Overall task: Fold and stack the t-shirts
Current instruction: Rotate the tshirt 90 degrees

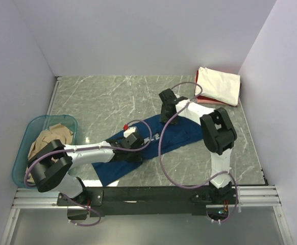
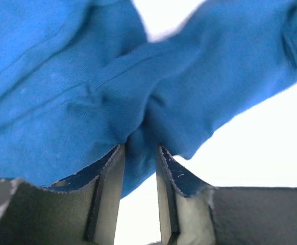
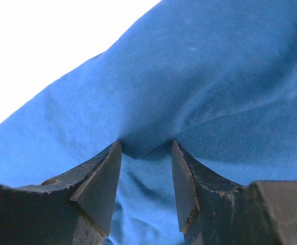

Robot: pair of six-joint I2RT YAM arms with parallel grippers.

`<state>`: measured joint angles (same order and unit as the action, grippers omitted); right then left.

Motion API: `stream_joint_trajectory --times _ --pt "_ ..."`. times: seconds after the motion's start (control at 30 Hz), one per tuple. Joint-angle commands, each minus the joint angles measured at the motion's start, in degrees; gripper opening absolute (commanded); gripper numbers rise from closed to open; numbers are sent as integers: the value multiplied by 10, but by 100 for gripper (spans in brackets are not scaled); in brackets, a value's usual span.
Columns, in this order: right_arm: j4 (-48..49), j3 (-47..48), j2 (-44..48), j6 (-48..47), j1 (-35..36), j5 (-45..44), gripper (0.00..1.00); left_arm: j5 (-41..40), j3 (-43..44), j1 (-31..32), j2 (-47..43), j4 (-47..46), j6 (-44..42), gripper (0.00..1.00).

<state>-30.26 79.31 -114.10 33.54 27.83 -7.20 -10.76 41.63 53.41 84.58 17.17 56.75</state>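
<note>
A navy blue t-shirt (image 1: 181, 133) lies stretched diagonally across the middle of the marble table (image 1: 102, 97). A little of its pale print shows between the arms. My left gripper (image 1: 132, 145) is low over the shirt's middle. In the left wrist view it (image 2: 140, 148) is part open over a bunched fold of the blue cloth (image 2: 62, 102). My right gripper (image 1: 165, 120) is at the shirt's far edge. In the right wrist view it (image 3: 146, 145) is part open over a ridge of the same cloth (image 3: 215, 76). A folded cream t-shirt (image 1: 218, 86) lies on a red one (image 1: 201, 99) at the back right.
A translucent teal tub (image 1: 33, 127) stands at the left edge with tan shirts (image 1: 49, 140) heaped in it. White walls close in the table on three sides. The arms' black base rail (image 1: 148, 194) runs along the near edge.
</note>
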Motion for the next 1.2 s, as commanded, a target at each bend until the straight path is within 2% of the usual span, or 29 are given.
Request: stream_joint_trajectory --times 0.0,0.33,0.57,0.77,1.03,1.17 --pt "-23 65 -57 -34 27 25 51 50 -8 34 16 12 54 36" --pt "-117 332 -205 -83 62 65 51 60 68 76 74 -15 81 36" --pt "-125 384 -175 -94 52 55 53 34 108 75 53 26 61 38" --pt "-102 325 -70 -72 32 54 53 -6 77 70 -34 88 52 40" --pt "-64 147 54 -19 26 10 53 -10 -14 68 -145 150 58 38" --pt "-33 73 80 -5 26 8 49 4 -51 69 -181 161 64 34"
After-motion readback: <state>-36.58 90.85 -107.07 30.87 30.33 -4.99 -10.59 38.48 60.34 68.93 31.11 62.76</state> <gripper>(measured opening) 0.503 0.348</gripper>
